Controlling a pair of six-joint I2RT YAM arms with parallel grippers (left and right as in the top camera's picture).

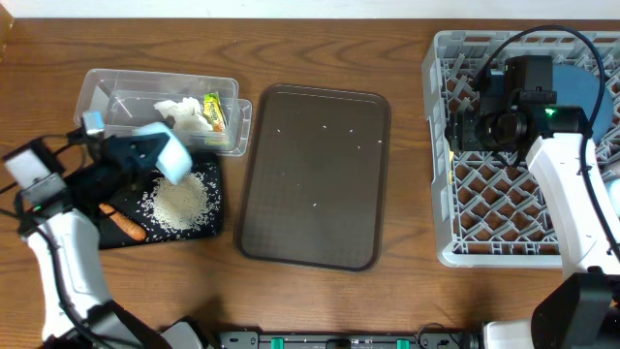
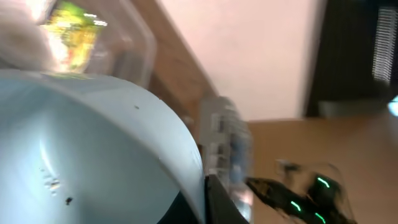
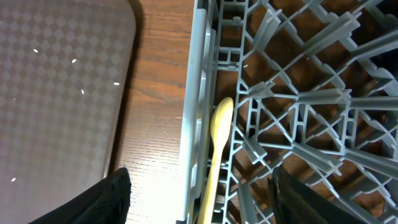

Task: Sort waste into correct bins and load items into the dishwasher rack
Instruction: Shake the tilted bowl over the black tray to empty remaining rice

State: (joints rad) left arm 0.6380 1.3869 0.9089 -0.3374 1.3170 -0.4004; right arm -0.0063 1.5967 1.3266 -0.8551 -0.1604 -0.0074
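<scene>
Fingers, left gripper: clamped on the light blue cup, tilted, left of the brown tray.
Fingers, right gripper: apart, holding nothing.
Pale yellow spoon: inside the dishwasher rack, against its wall nearest the tray.
Rice, carrot: on the black board, left of the tray.

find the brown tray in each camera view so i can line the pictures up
overhead: brown tray in the centre, left of the dishwasher rack.
left wrist: not in it; the light blue cup fills its lower left.
right wrist: tray fills the left side.
shared landmark: the rack's left wall.
</scene>
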